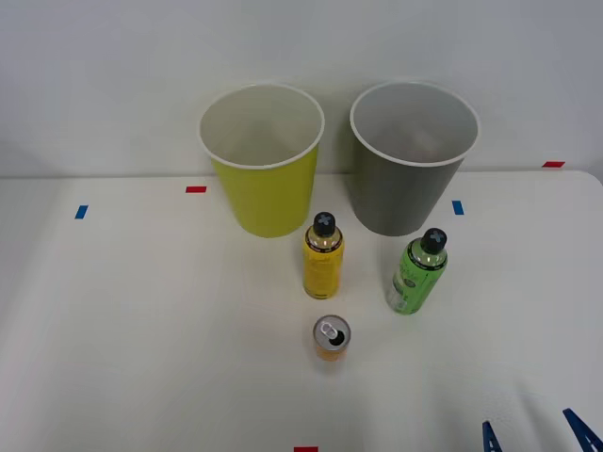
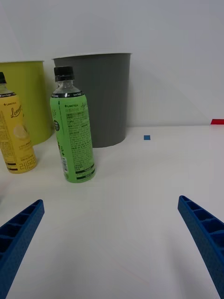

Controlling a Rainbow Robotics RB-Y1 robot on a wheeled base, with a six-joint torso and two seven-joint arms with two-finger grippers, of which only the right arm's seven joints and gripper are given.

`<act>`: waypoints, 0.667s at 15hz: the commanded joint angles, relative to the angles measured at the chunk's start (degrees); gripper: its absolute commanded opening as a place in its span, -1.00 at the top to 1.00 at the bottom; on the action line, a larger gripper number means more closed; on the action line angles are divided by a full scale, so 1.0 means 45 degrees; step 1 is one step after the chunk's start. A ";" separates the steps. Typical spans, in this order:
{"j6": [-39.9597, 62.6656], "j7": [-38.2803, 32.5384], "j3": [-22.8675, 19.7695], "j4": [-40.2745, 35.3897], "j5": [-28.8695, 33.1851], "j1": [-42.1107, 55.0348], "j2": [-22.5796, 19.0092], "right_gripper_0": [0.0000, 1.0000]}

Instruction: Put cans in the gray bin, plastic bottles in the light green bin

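Note:
An orange can (image 1: 332, 338) with a silver pull-tab top stands on the white table near the front middle. Behind it stands a yellow-labelled bottle (image 1: 323, 257) (image 2: 15, 135) with a black cap. To its right is a green-labelled bottle (image 1: 416, 272) (image 2: 73, 127), also black-capped. At the back stand the light green bin (image 1: 263, 188) (image 2: 29, 98) and the gray bin (image 1: 407, 188) (image 2: 105, 103), side by side, both upright. My right gripper (image 1: 537, 438) (image 2: 112, 243) is open near the table's front right corner, empty, well short of the green bottle.
Small blue (image 1: 81, 212) and red (image 1: 196, 189) tape marks dot the table. Another blue mark (image 1: 458, 207) lies right of the gray bin, and a red mark (image 1: 553, 164) sits at the far right edge. A pale wall rises behind the bins.

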 commanded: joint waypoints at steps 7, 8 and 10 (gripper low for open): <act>-0.0002 0.0003 -0.0001 0.0004 -0.0002 0.0000 -0.0005 -1.00; -0.0002 0.0003 -0.0001 0.0004 -0.0002 0.0000 -0.0005 -1.00; -0.0002 0.0003 -0.0001 0.0004 -0.0002 0.0000 -0.0005 -1.00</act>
